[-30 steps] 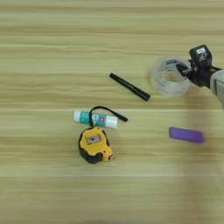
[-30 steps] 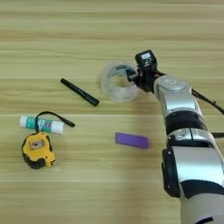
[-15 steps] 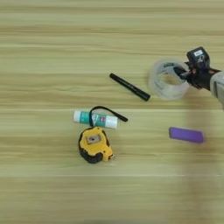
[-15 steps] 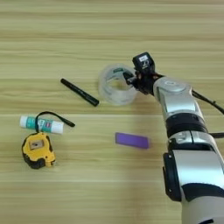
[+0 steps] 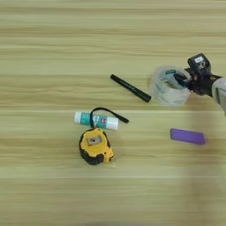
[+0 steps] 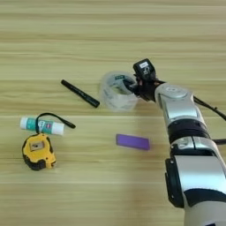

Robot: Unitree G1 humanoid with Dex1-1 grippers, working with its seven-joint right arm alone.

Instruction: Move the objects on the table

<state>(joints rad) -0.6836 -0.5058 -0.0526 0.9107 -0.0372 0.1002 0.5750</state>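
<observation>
Even, soft light falls on the broad light-wood bench (image 5: 53, 39), bright without glare. The yellow-black tape measure (image 5: 95, 145) casts only a faint, short shadow beneath itself. Small details look slightly soft throughout.

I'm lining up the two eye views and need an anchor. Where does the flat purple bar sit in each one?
Left eye view: the purple bar lies right of centre, near the right edge, below the clear tape roll.
Right eye view: the purple bar lies near the middle, just left of the silver forearm.
Shared landmark: the black pen, up and to the left of the bar in both.
</observation>
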